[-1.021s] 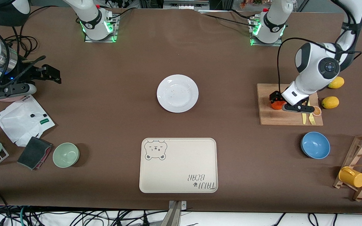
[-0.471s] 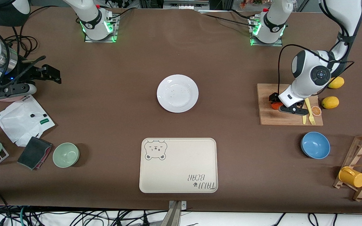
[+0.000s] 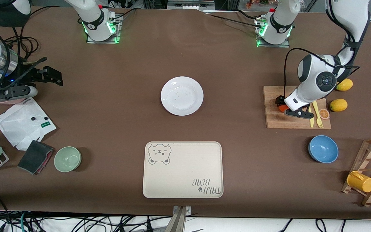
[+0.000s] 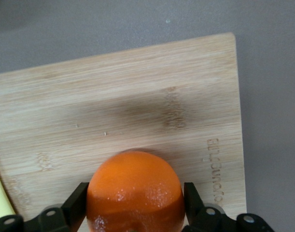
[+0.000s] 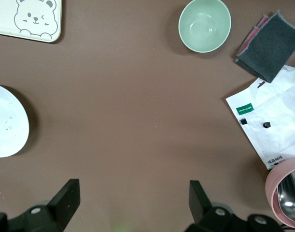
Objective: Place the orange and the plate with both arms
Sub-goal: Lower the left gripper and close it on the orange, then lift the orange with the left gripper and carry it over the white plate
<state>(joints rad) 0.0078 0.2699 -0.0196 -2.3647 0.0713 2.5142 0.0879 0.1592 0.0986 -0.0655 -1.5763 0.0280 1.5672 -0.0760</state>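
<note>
now that it has dropped lower, left end effector (image 4: 135,215) clamps orange (image 4: 133,193) | right end effector (image 5: 133,205) waits wide

Cream bear-printed tray (image 3: 183,169) nearest the front camera; green bowl (image 3: 67,159) beside dark cloth (image 3: 35,156); blue bowl (image 3: 323,149) near wooden cutting board (image 3: 275,120) (two lemons (image 3: 338,105) alongside).

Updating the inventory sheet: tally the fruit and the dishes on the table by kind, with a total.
Orange: 1, on the cutting board, clamped in the left gripper
Lemons: 2
Orange slice: 1
White plate: 1
Bowls: 2, green and blue
Bear tray: 1
Yellow mug: 1
Cups: 3, pink, blue and green
Total: 12
</note>
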